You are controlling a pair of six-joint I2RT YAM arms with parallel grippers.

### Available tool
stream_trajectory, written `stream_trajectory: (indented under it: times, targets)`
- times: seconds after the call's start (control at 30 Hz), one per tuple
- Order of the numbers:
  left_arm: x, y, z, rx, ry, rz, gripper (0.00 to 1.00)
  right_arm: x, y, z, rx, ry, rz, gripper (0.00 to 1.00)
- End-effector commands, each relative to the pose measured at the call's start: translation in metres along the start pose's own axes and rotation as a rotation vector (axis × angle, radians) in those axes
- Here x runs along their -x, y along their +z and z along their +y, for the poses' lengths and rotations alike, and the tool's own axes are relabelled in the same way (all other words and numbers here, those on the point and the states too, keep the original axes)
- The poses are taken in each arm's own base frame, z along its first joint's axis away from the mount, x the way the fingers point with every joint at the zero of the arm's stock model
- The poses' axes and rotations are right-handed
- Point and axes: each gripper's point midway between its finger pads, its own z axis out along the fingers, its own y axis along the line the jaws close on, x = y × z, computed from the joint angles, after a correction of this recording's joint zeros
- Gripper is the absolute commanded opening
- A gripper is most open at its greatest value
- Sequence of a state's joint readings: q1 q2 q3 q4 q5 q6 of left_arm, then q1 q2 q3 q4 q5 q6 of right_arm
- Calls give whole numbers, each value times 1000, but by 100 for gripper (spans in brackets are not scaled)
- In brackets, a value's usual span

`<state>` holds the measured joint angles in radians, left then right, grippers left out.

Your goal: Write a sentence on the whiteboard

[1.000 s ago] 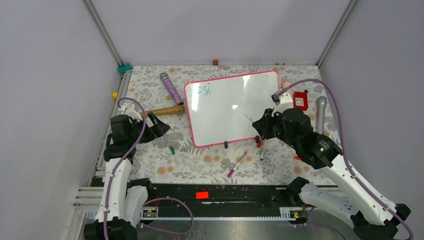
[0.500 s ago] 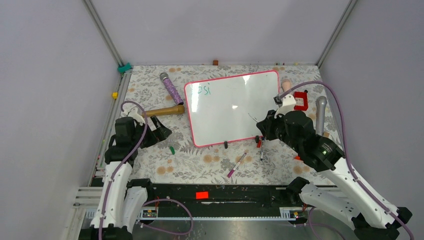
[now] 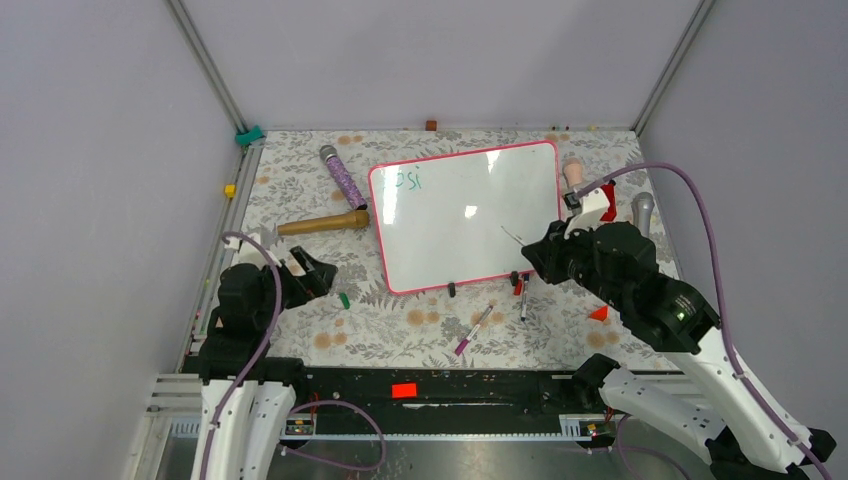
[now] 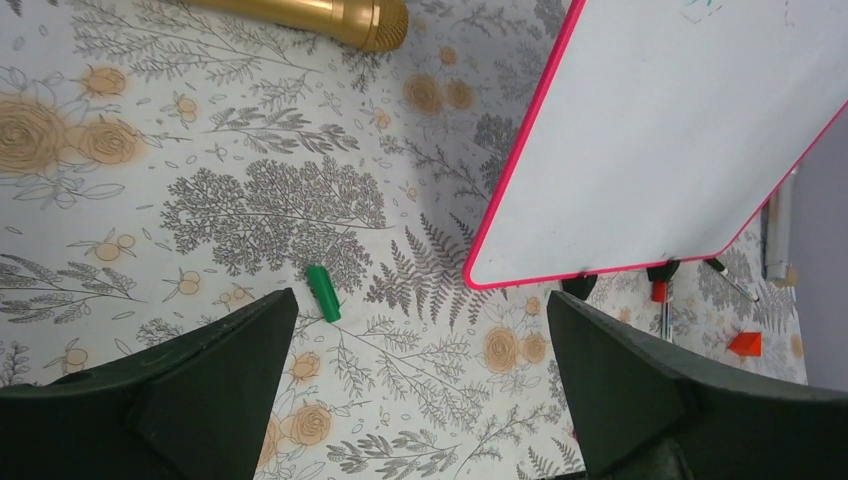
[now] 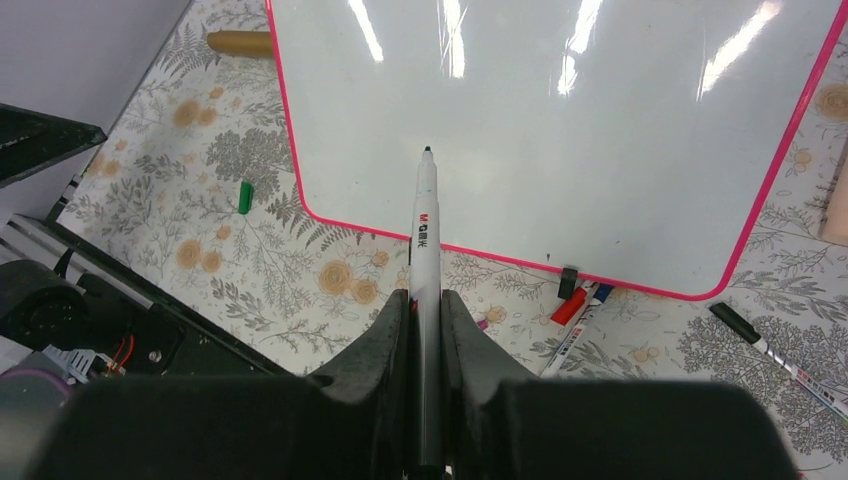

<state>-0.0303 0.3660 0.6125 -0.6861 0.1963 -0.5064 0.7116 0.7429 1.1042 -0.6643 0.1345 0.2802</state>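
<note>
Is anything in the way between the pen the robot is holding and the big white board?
Nothing visible is. The right gripper holds a white marker pen, its black tip pointing over the large glossy white whiteboard with the pink-red frame. That patch of board is bare. Loose pens lie beside the board's near edge.

From high above and behind, we looked down over the whole worktop (image 3: 400, 325). Both wrist views sat much closer, angled down, and shared the near edge of the whiteboard (image 4: 680, 130).
</note>
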Motion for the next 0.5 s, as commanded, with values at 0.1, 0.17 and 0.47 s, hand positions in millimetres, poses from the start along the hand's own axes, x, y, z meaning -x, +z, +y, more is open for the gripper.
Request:
stream_trajectory:
  times: [0.1,0.17,0.47]
  targets:
    - [-2,6,-7,-12,11,26,99,-15,0,4,41,-12,34,0]
    - [-1,5,-7,-11,13,17,99,-16,0,1,32,-30,33,0]
    - [-21,2,-14,-2,73,83,99,-24,-17,3,58,-8,50,0]
